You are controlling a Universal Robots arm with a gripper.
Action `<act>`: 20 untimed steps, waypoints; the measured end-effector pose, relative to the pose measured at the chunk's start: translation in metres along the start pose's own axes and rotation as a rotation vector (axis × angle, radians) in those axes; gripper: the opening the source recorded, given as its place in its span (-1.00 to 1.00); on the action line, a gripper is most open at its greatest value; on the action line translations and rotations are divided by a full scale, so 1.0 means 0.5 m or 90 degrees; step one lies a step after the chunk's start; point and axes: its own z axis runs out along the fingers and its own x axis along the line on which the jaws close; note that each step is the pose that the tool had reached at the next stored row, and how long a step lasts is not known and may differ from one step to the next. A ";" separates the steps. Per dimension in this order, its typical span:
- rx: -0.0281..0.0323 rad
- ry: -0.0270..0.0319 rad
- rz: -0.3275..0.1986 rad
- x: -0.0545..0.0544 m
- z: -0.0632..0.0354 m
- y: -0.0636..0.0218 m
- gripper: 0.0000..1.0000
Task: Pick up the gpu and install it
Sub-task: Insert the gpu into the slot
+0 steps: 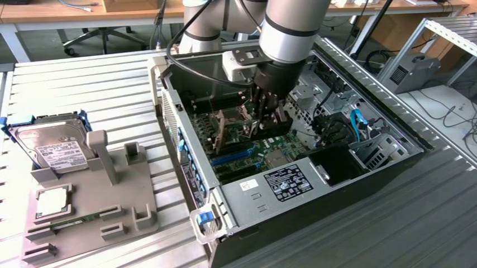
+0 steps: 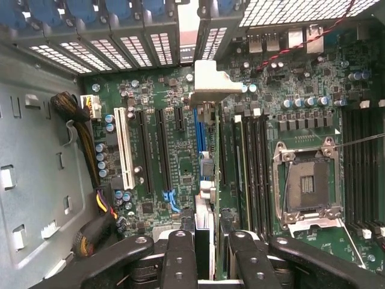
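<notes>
My gripper (image 1: pixel 267 118) reaches down into the open computer case (image 1: pixel 186 167), just above the motherboard (image 1: pixel 257 151). In the wrist view the gripper (image 2: pixel 212 260) is shut on the gpu (image 2: pixel 204 208), which I see edge-on between the two black fingers (image 2: pixel 180 259). The card's silver end bracket (image 2: pixel 209 83) points at the rear slot openings of the case. The card hangs upright over the blue expansion slot (image 2: pixel 199 129), beside the black slots (image 2: pixel 162 150). I cannot tell whether its lower edge touches the slot.
A grey holder (image 1: pixel 89 195) on the exterior view's left carries a hard drive (image 1: pixel 51 146) and a memory stick (image 1: pixel 63 222). Inside the case are the power supply (image 1: pixel 287 181), yellow and black cables (image 2: pixel 90 138) and an empty processor socket (image 2: pixel 307 186).
</notes>
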 end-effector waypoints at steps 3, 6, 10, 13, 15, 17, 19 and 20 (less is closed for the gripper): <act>0.0000 0.0000 0.000 0.000 0.001 0.002 -0.47; 0.0000 0.0000 0.000 0.000 0.001 0.004 -0.47; 0.0000 0.0000 0.000 0.001 0.002 0.007 -0.47; 0.0000 0.0000 0.000 0.001 0.002 0.009 -0.47; 0.0000 0.0000 0.000 0.001 0.003 0.010 -0.47; 0.0000 0.0001 0.000 0.001 0.004 0.011 -0.47; 0.0000 0.0008 0.000 -0.002 0.004 0.013 -0.47; 0.0001 0.0009 0.000 -0.003 0.004 0.014 -0.47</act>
